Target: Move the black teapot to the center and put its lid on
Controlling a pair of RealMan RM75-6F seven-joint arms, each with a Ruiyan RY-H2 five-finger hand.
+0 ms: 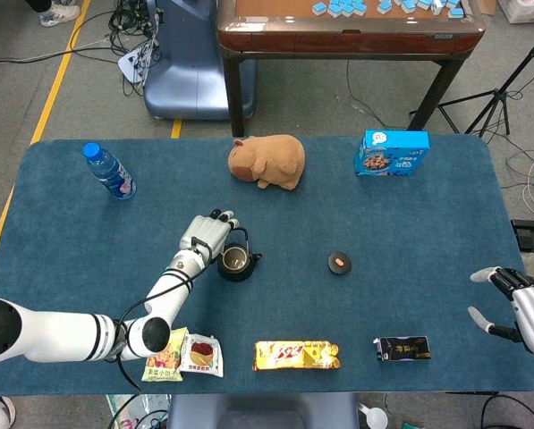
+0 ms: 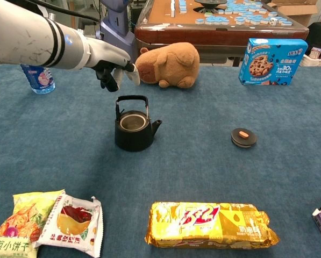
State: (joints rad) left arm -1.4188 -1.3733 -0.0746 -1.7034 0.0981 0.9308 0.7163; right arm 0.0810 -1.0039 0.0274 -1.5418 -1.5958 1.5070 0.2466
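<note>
Sitting upright on the blue surface [image 2: 52, 140], the black teapot [image 2: 133, 129] has its spout aimed toward the robot's right, roughly at the lid [image 2: 243, 137], and its bail handle stands raised over an open mouth. Its spout-to-back axis runs left-right across the surface. The lid lies flat and well apart from the pot, dark with an orange knob on top.

The left hand [image 2: 114, 64] hovers above and slightly behind the teapot's handle, apart from it, fingers loosely curled downward and holding nothing. The right hand [image 1: 517, 299] hovers at the far right edge of the surface in the head view, fingers spread and empty.

Readable writing: the blue biscuit box [image 2: 273, 60] at the back right shows "30%" among Chinese characters; the yellow-gold wrapped pack [image 2: 211, 224] at the front carries what looks like "3+2" in red, though the crinkled foil makes this uncertain. Two snack packets [image 2: 47, 226] at the front left bear Chinese print, and a small dark packet [image 1: 402, 349] lies at the front right, its lettering too small to read.

A brown plush animal [image 2: 168, 64] lies behind the teapot, and a water bottle [image 1: 108, 170] with a blue cap stands at the back left.
</note>
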